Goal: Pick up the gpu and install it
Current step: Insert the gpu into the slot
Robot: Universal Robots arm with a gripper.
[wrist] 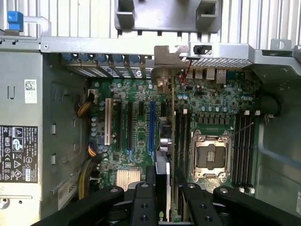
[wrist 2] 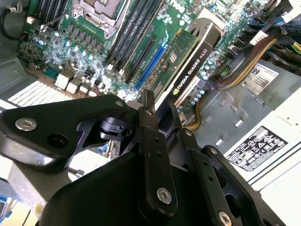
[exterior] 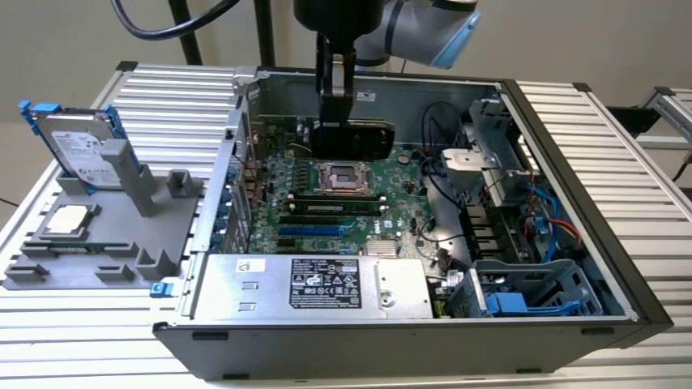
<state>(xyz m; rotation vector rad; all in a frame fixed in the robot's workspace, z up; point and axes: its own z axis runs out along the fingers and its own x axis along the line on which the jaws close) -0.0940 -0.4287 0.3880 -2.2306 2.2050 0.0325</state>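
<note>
Clearly the pincer [exterior: 346,120] grips the gpu [exterior: 355,143] — hanging below it, above the motherboard [exterior: 406,198].

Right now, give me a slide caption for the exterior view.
The claw holds the gpu over the motherboard inside the open computer case.

Robot lab: open PC case [exterior: 324,356], parts jig [exterior: 81,271] on slatted alu table [exterior: 605,146]

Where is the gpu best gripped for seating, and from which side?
Its upper long edge, from above, pinching the two flat faces: the gpu hangs on edge over the motherboard, thin, with its lower edge free. The gripper is shut on it that way.
</note>
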